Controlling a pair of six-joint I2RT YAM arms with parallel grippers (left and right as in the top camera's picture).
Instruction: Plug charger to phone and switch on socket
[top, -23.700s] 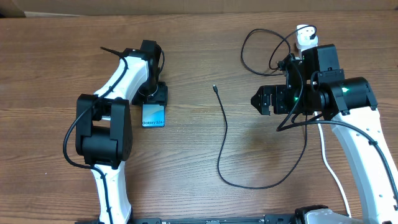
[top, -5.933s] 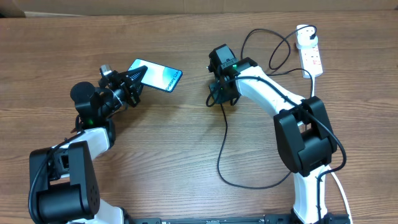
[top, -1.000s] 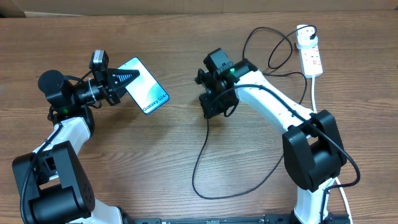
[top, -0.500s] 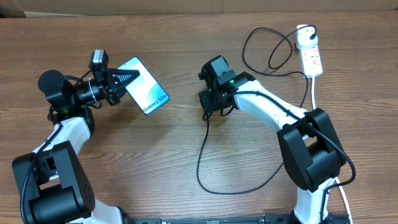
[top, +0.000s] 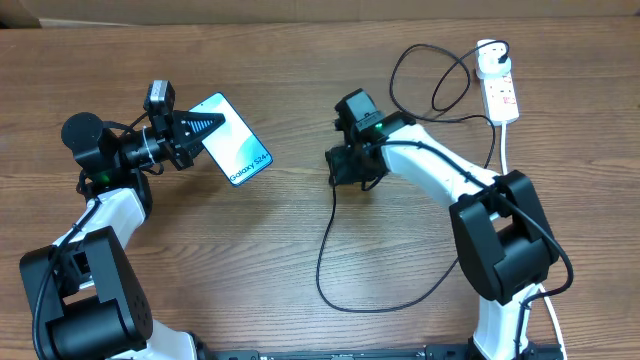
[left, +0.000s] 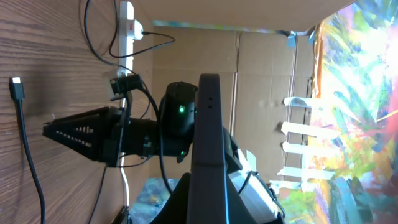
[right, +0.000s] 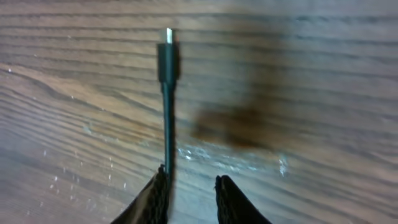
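Grainy wood table (top: 250, 270), glossy phone (top: 236, 150)

The only writing I can read is on the phone (top: 233, 148) held in my left pincer (top: 207, 126). Seen from above, dark letters spell "Galaxy S24" on its pale blue-teal screen, close to the end farthest from my fingers and running across the screen's width. My left wrist camera catches that phone (left: 208, 143) edge-on, so the screen and its words are hidden there. Anything printed on the power strip (top: 500, 88) is too small for me to make out, from above or from my wrist
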